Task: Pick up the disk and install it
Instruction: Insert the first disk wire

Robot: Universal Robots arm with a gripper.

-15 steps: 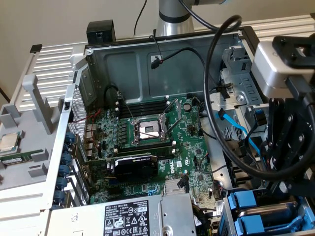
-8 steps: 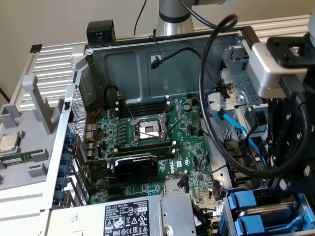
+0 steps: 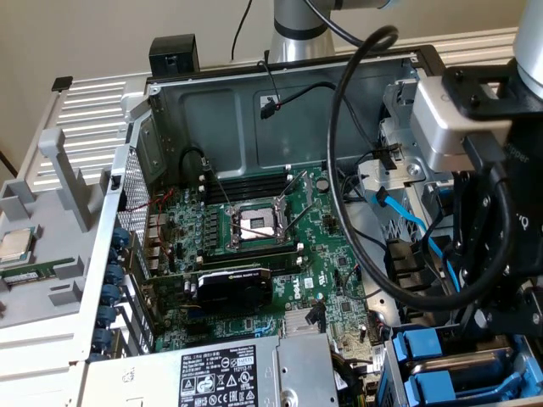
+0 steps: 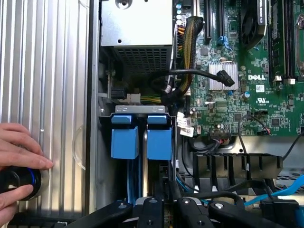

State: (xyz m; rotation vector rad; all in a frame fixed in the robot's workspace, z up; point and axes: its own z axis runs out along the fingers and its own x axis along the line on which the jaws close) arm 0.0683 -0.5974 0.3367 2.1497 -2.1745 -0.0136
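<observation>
Two blue plastic frames stand side by side in the drive bay at the corner of the open computer case. I take the one nearer the motherboard as the disk (image 4: 159, 137) (image 3: 424, 349). Its metal body is hidden down in the bay. My gripper (image 4: 153, 197) (image 3: 496, 326) hangs right over the bay, at the exterior view's right, its black links just above that frame's edge. The jaws stand close together. Whether they pinch the frame is hidden.
The motherboard (image 3: 254, 225) fills the case floor, with the grey power-supply box (image 3: 212, 373) beside the bay. Black and blue cables (image 3: 399, 212) loop next to the gripper. A hand (image 4: 19, 147) rests on a black knob on the ribbed metal table. A processor chip (image 3: 15, 246) lies outside the case.
</observation>
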